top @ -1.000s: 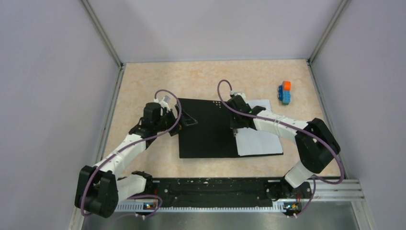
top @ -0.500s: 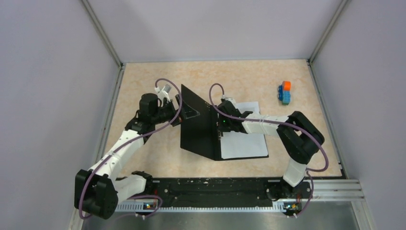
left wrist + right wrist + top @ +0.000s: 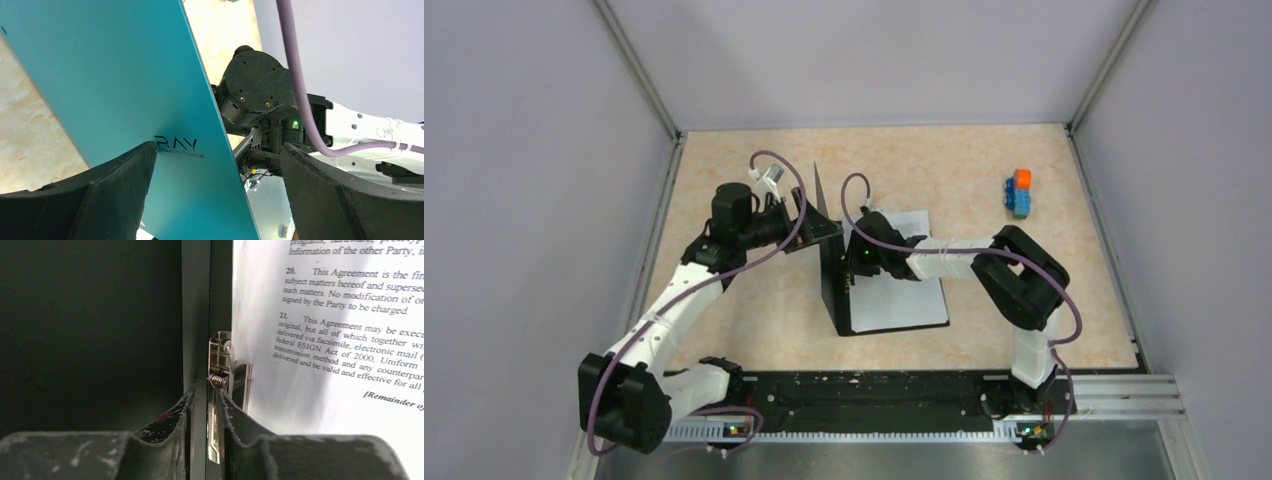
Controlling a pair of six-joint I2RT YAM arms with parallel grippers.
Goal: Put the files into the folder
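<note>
Teal-blue flat folder point(image 3: 100, 75), cover upright facing the wide-open left claw point(image 3: 218, 147), needs a steady push onto white printed paper sheets point(image 3: 325, 355) beside the right claw point(image 3: 204, 392), pinched narrow on its spine.

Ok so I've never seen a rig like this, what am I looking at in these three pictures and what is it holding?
It is a pair of robot arms bolted to the near edge of a table, each ending in a two-finger gripper. The wide picture looks down from above and behind them. The other two come from cameras on the wrists, each showing its own fingers. On the table is a folder, teal outside and black inside, its cover standing nearly upright. The left gripper is open, and the cover seems to rest against one finger. The right gripper is pinched close around the metal clip at the fold. Printed files lie on the folder's right half. An orange-and-blue toy block stack sits apart at the far right.
</note>
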